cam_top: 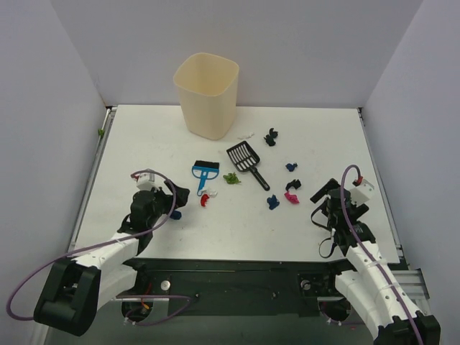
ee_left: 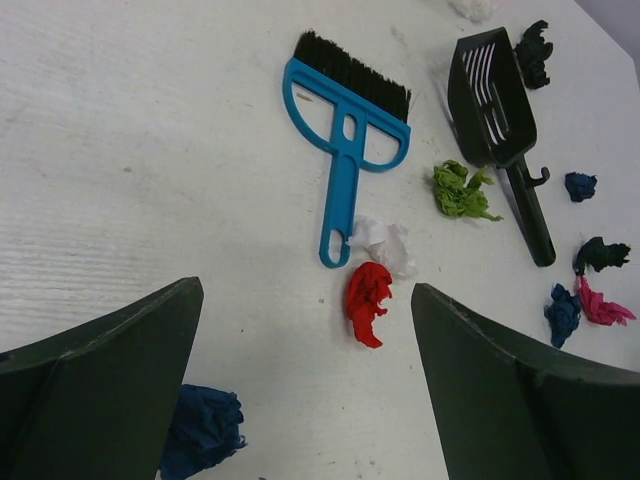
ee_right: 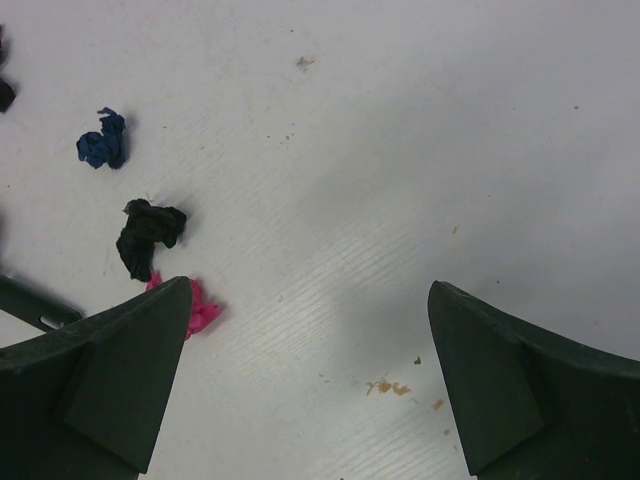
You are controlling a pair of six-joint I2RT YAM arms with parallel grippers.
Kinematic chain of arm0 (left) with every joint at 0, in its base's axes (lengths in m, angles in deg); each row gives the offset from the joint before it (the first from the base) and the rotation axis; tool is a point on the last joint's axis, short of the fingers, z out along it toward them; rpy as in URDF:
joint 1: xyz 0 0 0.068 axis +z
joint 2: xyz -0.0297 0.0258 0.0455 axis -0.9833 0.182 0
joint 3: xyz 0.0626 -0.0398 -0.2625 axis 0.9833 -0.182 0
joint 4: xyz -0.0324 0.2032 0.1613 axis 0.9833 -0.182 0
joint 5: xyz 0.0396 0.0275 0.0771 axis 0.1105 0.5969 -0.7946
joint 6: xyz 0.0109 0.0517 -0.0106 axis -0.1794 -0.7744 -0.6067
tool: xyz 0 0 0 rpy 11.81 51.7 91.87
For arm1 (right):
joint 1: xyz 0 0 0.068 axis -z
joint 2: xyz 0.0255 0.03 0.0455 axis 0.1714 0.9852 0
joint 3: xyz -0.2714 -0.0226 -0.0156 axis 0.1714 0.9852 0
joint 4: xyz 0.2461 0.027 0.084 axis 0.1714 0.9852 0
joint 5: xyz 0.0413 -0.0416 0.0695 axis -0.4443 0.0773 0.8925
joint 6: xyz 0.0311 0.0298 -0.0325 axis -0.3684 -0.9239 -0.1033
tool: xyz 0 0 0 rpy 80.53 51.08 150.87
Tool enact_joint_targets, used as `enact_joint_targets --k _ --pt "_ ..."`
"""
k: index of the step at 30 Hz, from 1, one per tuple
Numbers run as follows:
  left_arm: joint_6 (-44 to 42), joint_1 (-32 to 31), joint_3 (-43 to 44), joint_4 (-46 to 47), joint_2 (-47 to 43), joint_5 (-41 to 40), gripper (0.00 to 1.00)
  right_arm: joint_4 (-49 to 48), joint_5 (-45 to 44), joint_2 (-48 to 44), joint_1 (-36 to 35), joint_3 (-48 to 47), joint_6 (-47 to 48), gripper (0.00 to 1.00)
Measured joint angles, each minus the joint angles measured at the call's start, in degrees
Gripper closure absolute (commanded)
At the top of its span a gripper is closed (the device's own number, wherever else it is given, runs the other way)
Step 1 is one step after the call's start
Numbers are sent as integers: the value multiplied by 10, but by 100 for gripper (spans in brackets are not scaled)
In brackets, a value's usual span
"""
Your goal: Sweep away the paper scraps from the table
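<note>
Your left hand [ee_left: 305, 292] hangs low over the flat white table [cam_top: 144, 144], its two dark fingers spread wide and gripping nothing. A red wad [ee_left: 367, 300] lies on the table just ahead of the gap between them. A blue wad [ee_left: 205, 430] sits beside the left finger, partly hidden by it, so contact cannot be told. Your right hand [ee_right: 308, 288] is also spread wide and empty. A magenta wad [ee_right: 200, 312] peeks out from behind its left finger.

You have eight coloured crumpled paper scraps [cam_top: 231, 177] on the table: three blue, two black, one green, one red, one magenta. They lie scattered across the middle and right of the table. Two small white bits [ee_left: 385, 245] lie among them, one of them touching the red wad.

There is one small blue plastic brush with black bristles [ee_left: 345, 150] and one black slotted plastic scoop with a long handle [ee_left: 490, 100]. Both lie flat, near each other but apart. One cream plastic bin [cam_top: 207, 93] stands upright at the far edge.
</note>
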Motion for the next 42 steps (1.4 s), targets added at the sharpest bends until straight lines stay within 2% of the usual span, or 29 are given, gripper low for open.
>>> enact_joint_targets --k 6,10,13,18,20,23,26,32,38,40,42 --pt "-15 -23 17 3 18 13 3 -16 59 -2 -10 -17 31 2" --pt "-35 -41 42 -11 37 1 4 -23 88 27 -37 -61 52 4" --pt "-59 -62 83 -48 55 -38 5 -30 97 62 -54 -101 68 5" --pt "-113 -157 200 -123 114 -145 6 -46 113 102 -72 -121 84 7" --pt "-132 -176 248 -147 151 -172 9 -46 118 113 -76 -121 87 7" --pt "-151 -175 298 -181 200 -202 14 -46 124 116 -79 -121 91 7" --pt "-160 -170 318 -210 235 -213 24 -46 127 109 -80 -121 93 7" --pt "-175 -158 367 -261 313 -205 25 -46 130 86 -83 -121 96 7" --pt "-186 -154 410 -275 373 -178 27 -47 130 79 -82 -119 96 8" --pt "-187 -154 419 -283 390 -167 32 -47 130 79 -83 -115 96 8" --pt "-189 -154 427 -292 407 -159 33 -46 130 79 -82 -113 96 8"
